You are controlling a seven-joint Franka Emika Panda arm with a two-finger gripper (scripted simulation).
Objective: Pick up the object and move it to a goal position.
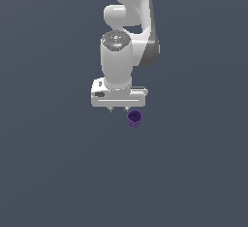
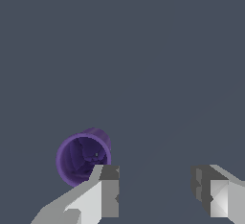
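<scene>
**Line up over the cup before closing**

The gripper [image 1: 119, 109] hangs just above centre in the exterior view, with the purple cup [image 1: 134, 118] immediately below and to the right of it in the frame, on the flat grey floor [image 1: 53, 172]. In the wrist view the two fingers [image 2: 107, 194] stand wide apart with nothing between them; the cup [image 2: 83, 158] sits outside the gap, its rim just beside the tip of one finger, its hollow mouth facing the camera.

The step in hand looks like the approach to the grasp, and the alignment is not yet good. Closing now would likely knock the cup aside or catch only air. To do it well, the arm should slide sideways until the cup lies midway between the fingers, then descend so the pads bracket its wall. The cup is small and probably light, so a finger brushing it during descent could tip or push it away; centring first, lowering second, seems safest.
</scene>
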